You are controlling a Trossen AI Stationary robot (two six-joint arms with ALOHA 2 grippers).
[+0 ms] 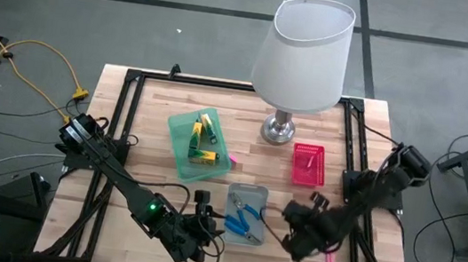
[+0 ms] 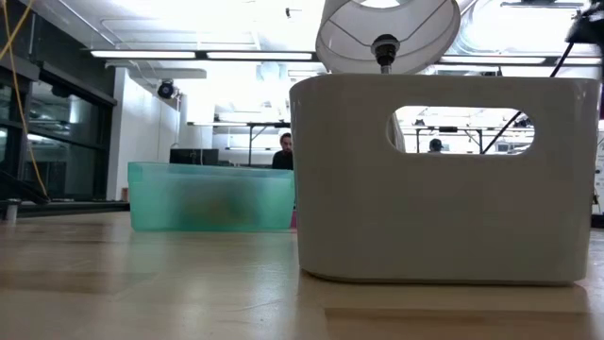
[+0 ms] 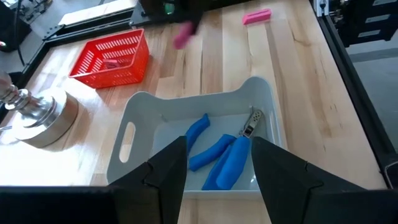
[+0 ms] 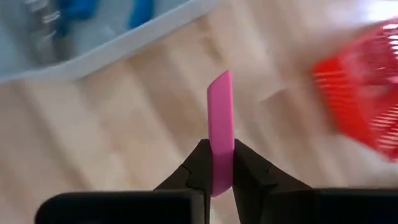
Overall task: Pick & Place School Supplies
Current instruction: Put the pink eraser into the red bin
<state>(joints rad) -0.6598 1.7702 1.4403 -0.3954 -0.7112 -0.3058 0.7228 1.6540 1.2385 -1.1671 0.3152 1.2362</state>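
From overhead I see my right end effector (image 1: 302, 233) low over the counter (image 1: 152, 139), between the grey tray (image 1: 249, 193) and a pink bar (image 1: 328, 261) lying on the wood near the front edge. My left end effector (image 1: 204, 226) sits just beside the grey tray's near corner. The green tray (image 1: 181, 138) holds yellow-and-green pieces (image 1: 205, 132); the pink tray (image 1: 308, 164) stands next to the lamp (image 1: 305, 59).

The low view gives me the grey tray's wall (image 2: 444, 227) filling the right half of the frame and blocking both arms, with the green tray (image 2: 209, 196) behind it.

My left wrist camera shows what overhead barely resolves: blue-handled pliers (image 3: 214, 152) lying in the grey tray (image 3: 134, 134), with my fingers (image 3: 171, 171) partly open and gripping nothing.

My right wrist camera settles the grip: the fingers (image 4: 199, 165) are pinched on a second pink bar (image 4: 221, 124), standing upright between them.
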